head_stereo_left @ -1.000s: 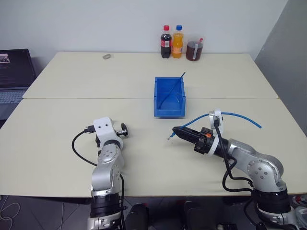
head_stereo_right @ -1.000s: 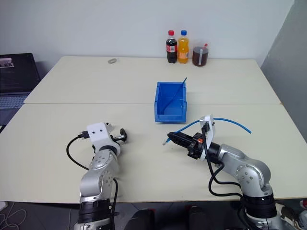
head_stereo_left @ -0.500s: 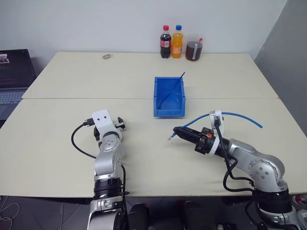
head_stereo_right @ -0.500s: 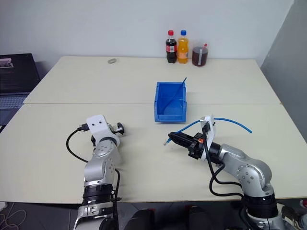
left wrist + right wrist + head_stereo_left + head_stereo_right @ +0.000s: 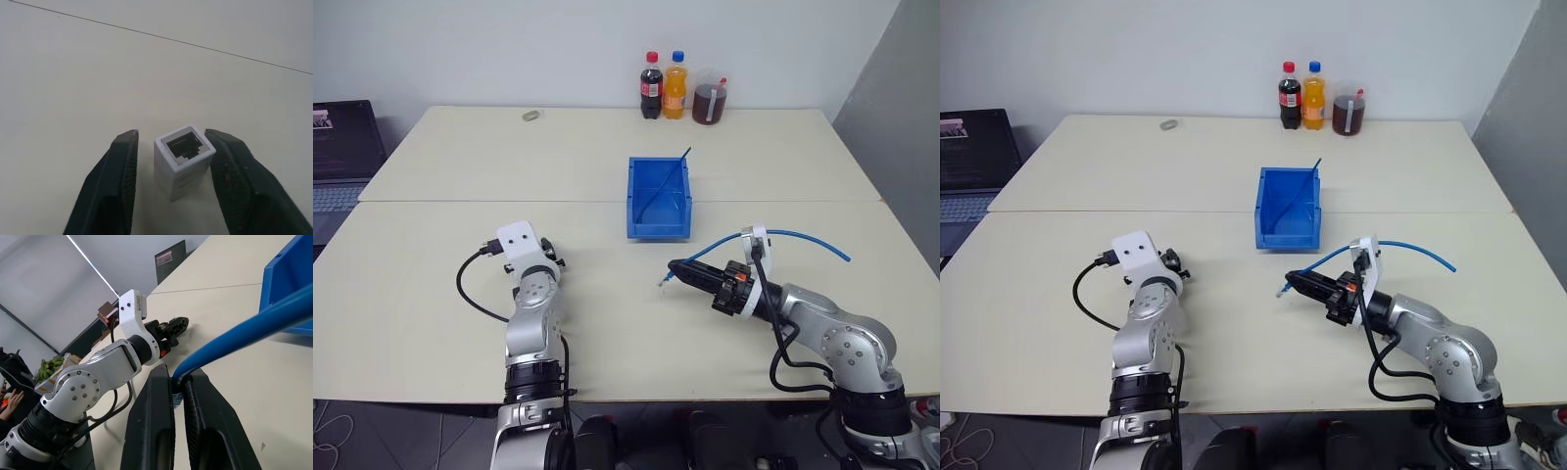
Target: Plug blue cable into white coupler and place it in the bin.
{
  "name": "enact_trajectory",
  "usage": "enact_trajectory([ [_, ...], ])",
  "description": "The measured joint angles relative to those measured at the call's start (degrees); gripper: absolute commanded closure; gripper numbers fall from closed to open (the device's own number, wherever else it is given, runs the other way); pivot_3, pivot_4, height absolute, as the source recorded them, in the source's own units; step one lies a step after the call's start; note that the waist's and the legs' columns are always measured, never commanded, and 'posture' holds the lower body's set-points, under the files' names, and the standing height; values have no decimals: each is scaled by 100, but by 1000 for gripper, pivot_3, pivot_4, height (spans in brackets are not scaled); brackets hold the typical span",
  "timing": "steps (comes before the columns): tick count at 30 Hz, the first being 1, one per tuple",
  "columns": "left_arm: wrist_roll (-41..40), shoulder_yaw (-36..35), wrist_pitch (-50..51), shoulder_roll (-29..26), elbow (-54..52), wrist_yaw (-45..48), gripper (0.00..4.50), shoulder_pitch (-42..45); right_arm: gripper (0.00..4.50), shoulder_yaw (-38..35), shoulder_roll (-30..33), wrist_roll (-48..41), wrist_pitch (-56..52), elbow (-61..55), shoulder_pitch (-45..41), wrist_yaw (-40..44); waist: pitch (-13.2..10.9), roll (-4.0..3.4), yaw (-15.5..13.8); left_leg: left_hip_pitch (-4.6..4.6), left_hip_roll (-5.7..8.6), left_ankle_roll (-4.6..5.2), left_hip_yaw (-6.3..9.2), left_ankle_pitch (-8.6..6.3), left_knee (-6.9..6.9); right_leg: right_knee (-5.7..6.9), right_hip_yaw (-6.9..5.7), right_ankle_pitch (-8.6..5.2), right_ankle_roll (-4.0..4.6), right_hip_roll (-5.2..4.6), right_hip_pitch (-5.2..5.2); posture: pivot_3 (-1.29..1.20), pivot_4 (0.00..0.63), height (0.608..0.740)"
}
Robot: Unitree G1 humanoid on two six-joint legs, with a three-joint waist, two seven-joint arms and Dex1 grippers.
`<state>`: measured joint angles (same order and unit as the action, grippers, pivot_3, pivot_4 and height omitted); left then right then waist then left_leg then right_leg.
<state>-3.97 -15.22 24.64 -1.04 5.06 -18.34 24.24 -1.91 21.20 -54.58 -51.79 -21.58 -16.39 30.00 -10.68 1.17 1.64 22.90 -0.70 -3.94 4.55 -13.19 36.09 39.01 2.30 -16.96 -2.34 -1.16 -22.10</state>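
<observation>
The left pincer [image 5: 168, 183] brackets the white coupler [image 5: 184, 159], one black finger on each side. The finger on one side seems to touch the block, while a thin gap shows on the other, so the jaws are closing around it but I cannot tell that the grip is firm. The coupler stands upright on the worktop [image 5: 440, 284] with its dark socket facing up.

The right pincer [image 5: 175, 423] is clamped on the blue cable [image 5: 795, 235] just behind its clear plug, which juts out past the fingertips toward the left arm. The rest of the cable arcs back over the right wrist. Beyond both arms sits the blue bin [image 5: 658, 201], with a thin dark strand leaning in it (not the task's cable).

My worry is the coupler. If the fingers close unevenly, the small block may tip or twist out before it is lifted. A skewed hold would also leave the socket misaligned with the plug, and pushing then could make the plug slip between the right fingers or bend the cable.
</observation>
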Motion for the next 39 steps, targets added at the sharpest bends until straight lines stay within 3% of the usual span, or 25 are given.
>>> enact_trajectory([
  [2, 0, -7, -13, 0, 1, 0, 3501, 0, 4500, 0, 1, 0, 0, 0, 1, 0, 0, 0, 0, 0, 0, 0, 0, 0, 0, 0, 0, 0, 0, 0, 0, 0, 150, 740],
  [9, -39, -40, -54, -1, 5, 67, 3503, -22, 4500, 0, 1, 0, 0, 0, 1, 0, 0, 0, 0, 0, 0, 0, 0, 0, 0, 0, 1, 0, 0, 0, 0, 0, 150, 740],
  [16, -266, 367, -286, -217, -477, 1193, 3503, -698, 4500, 1, -1, 1, 19, -16, 27, -6, 0, 0, 0, 0, 0, -1, -2, 0, 0, 0, 1, 0, 0, 0, 0, 0, 150, 740],
  [21, -408, 1624, -292, -1069, -1132, 3160, 3503, -1371, 4500, 12, 125, 106, 41, -163, 145, 5, 1, -2, -7, -2, 0, 0, -1, 0, -1, 1, 1, 0, 1, 0, 0, 0, 150, 740],
  [27, -985, 2249, -173, -1602, -1433, 4806, 3503, -1533, 4500, 110, 327, 292, 124, -366, 243, 103, 0, -2, 4, -4, -4, 0, -2, 0, -1, 1, 1, -1, 1, 3, 0, 0, 150, 740],
  [34, -1096, 2840, -925, -3392, -1109, 7671, 3504, -870, 4500, 356, 546, 620, 311, -648, 371, 275, 0, -3, 20, -5, -9, 1, -5, 0, -5, 0, 3, -1, 6, 10, -4, 0, 150, 740],
  [39, -930, 3135, -1322, -3725, -708, 8567, 3504, -571, 4500, 558, 663, 923, 508, -687, 307, 388, 0, -3, 18, 0, -9, 2, -4, -1, -5, -4, 1, -2, 6, 8, -6, 0, 150, 740],
])
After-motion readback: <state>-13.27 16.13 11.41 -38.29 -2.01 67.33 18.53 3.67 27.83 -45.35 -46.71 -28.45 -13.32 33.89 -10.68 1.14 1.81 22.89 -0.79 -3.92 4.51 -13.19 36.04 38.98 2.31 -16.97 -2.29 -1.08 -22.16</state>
